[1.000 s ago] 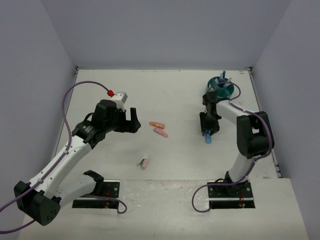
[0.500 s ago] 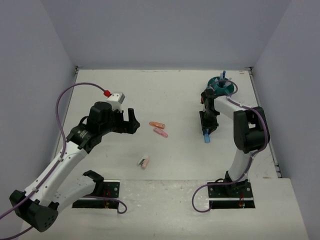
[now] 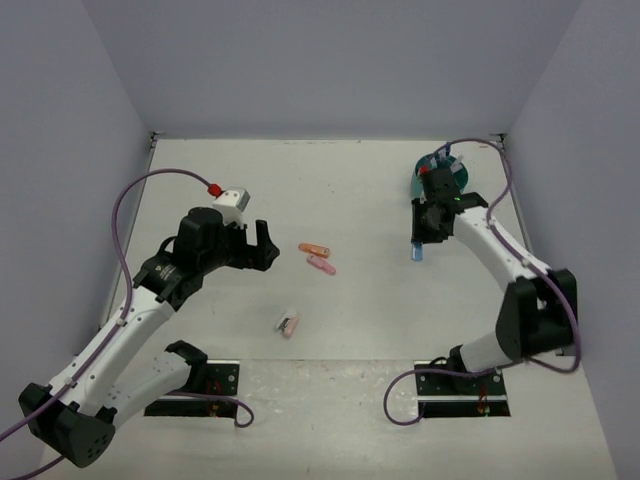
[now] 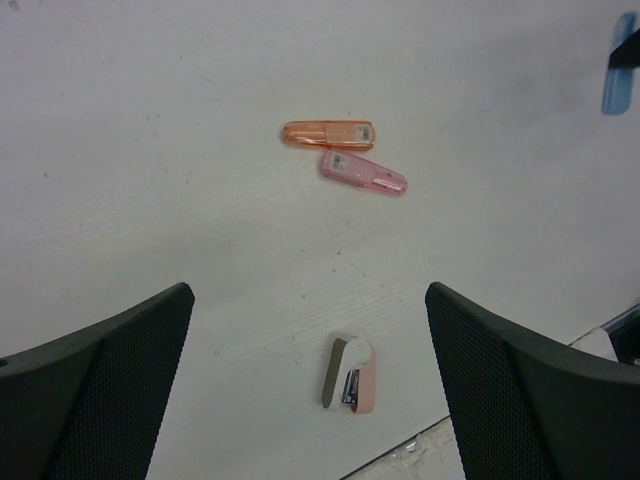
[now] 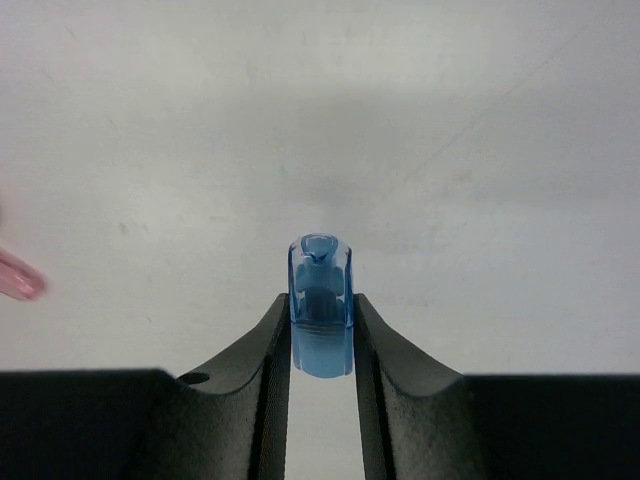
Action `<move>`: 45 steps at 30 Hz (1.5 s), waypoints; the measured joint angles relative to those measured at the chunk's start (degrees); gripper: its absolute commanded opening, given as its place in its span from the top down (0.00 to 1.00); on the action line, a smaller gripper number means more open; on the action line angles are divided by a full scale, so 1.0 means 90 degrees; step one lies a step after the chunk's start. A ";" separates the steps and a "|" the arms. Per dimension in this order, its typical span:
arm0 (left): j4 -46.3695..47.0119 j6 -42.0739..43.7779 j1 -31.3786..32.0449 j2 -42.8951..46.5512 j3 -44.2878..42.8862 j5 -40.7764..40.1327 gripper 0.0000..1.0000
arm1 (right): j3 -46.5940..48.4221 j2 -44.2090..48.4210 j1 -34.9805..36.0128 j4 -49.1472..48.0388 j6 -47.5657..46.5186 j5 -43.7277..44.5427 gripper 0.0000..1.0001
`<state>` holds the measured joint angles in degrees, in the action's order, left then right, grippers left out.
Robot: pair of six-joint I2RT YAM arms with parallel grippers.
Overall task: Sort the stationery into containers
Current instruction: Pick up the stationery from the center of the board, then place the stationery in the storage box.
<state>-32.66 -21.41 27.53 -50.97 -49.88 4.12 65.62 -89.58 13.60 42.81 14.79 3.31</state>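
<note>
My right gripper (image 5: 320, 312) is shut on a short light-blue highlighter (image 5: 320, 285), which stands up between the fingers above the table. In the top view this highlighter (image 3: 416, 254) hangs just in front of the round teal organizer (image 3: 447, 181), which holds several pens and is partly hidden by the right arm. An orange highlighter (image 4: 327, 134) and a pink highlighter (image 4: 363, 172) lie side by side mid-table. A small pink and white stapler-like item (image 4: 352, 373) lies nearer the front. My left gripper (image 4: 308, 295) hovers open above these, holding nothing.
The table's front edge (image 4: 420, 450) runs just beyond the pink and white item. Grey walls close the table at the back and both sides. A purple cable (image 3: 130, 215) loops off the left arm.
The right jaws have closed on the light-blue highlighter and lifted it off the table toward the organizer; the right elbow swung out to the right. The left arm shifted only slightly.
</note>
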 measured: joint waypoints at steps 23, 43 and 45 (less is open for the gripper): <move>0.0095 -0.0002 0.0000 0.0728 0.0322 -0.0662 0.00 | -0.1414 0.1418 -0.1745 -0.5824 0.1170 0.1712 1.00; 0.0127 -0.0002 0.0000 0.0802 0.0322 -0.0678 0.00 | 0.1500 -0.1619 -0.2695 -0.4753 0.1739 0.0497 1.00; 0.0160 -0.0002 0.0000 0.0801 0.0322 -0.0678 0.00 | 0.1691 -0.1847 -0.2695 -0.4559 0.1741 0.0363 0.99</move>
<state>-31.22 -21.43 27.53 -43.76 -46.98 -1.98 80.84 -106.20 -10.66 1.78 30.46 6.58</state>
